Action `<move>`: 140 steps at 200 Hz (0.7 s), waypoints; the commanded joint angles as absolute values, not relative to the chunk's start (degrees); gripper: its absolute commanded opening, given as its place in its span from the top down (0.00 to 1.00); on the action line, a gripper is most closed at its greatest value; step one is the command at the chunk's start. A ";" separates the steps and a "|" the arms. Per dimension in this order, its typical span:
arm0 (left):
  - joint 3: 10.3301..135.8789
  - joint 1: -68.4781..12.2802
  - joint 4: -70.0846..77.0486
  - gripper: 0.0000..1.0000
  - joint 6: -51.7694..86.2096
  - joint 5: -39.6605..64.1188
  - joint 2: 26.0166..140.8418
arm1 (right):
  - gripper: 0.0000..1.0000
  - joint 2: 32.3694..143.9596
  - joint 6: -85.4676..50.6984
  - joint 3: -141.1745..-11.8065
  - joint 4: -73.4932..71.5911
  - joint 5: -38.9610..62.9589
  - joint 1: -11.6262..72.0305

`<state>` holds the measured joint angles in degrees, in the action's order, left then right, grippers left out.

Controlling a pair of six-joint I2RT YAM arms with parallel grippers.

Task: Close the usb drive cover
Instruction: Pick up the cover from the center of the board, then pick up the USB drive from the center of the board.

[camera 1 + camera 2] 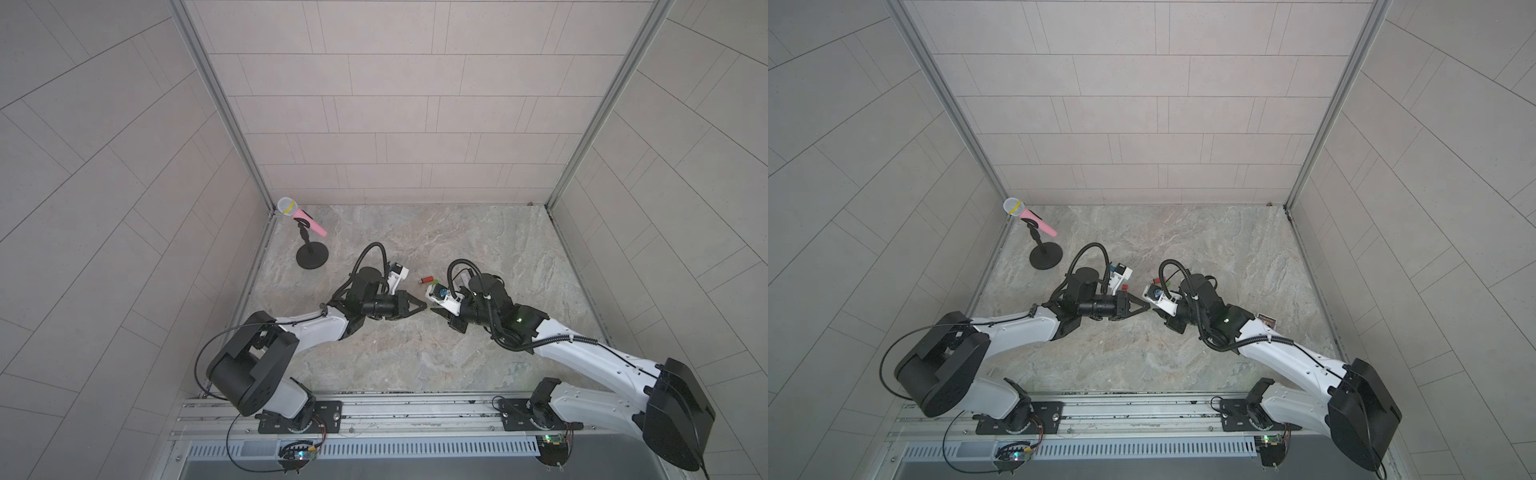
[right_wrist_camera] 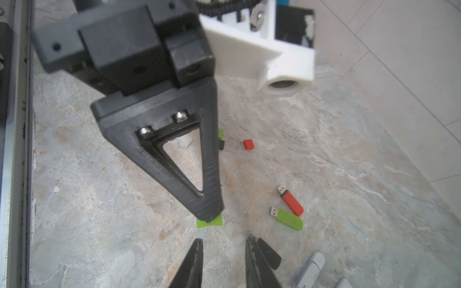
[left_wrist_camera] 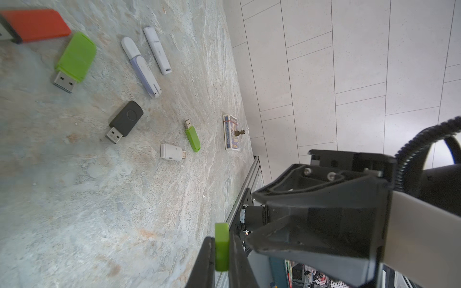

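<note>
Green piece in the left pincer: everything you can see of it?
The green cap is a small, bright green block with rounded corners. It looks like smooth matte plastic and shows no metal plug. Whether its far end is hollow cannot be told. The left pincer is shut on its two flat faces, with one end sticking out past the fingertips. That end points toward the open right pincer, which is close but not touching it. Nothing else touches it.
</note>
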<state>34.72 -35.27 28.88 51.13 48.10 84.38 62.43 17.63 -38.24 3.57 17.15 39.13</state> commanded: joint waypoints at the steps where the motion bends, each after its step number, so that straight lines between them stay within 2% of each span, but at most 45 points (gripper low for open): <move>1: 33.95 -34.59 28.22 0.93 49.57 46.13 81.97 | 0.62 60.39 9.85 -38.89 2.68 11.20 37.16; 30: 32.99 -33.59 27.20 0.93 49.31 44.57 79.75 | 0.62 61.09 -5.77 -40.88 6.78 2.33 30.11; 62: 31.88 -32.31 24.64 0.93 48.13 42.38 76.69 | 0.65 65.74 -20.34 -45.38 18.78 6.07 18.00; 95: 31.14 -30.79 22.04 0.93 47.08 40.55 73.48 | 0.63 72.95 -23.00 -49.05 30.73 9.65 11.40; 140: 30.94 -29.45 17.70 0.93 44.70 38.67 69.84 | 0.59 84.38 -18.94 -55.51 45.15 13.41 11.44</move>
